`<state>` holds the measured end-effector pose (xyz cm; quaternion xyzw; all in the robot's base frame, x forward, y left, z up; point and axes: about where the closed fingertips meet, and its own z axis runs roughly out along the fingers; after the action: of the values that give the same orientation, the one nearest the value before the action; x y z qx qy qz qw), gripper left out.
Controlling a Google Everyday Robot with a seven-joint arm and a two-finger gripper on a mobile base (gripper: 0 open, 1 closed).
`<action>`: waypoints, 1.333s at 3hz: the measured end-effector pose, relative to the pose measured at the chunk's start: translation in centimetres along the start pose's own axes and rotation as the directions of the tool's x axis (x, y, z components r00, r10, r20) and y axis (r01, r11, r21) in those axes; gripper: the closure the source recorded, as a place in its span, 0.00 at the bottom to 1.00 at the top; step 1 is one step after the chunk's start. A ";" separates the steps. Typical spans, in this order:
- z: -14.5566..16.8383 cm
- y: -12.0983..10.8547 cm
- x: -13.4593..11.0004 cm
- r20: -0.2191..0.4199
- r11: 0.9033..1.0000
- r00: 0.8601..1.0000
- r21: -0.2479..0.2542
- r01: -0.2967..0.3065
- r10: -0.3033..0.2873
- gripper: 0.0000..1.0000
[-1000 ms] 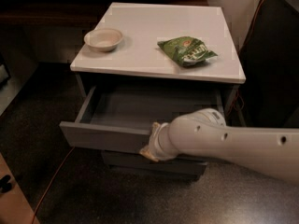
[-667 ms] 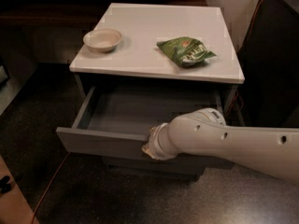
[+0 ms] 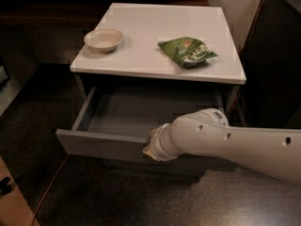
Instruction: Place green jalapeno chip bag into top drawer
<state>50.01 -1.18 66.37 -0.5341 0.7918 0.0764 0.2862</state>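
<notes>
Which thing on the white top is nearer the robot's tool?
The green chip bag, right of the beige bowl and closer to the front edge. The tool is by the open drawer.

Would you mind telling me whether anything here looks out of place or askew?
Nothing stands out. The green jalapeno chip bag and an upright bowl rest on the cabinet top, the top drawer is open and looks square, and the tool is at its front edge.

Green jalapeno chip bag flat on cabinet top; top drawer open, tool at its front.
</notes>
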 end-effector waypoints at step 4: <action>-5.4 0.1 -5.5 0.038 0.998 0.999 -0.063 0.030 -0.028 0.00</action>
<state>49.39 0.93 73.72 -0.5529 0.7757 0.1074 0.2848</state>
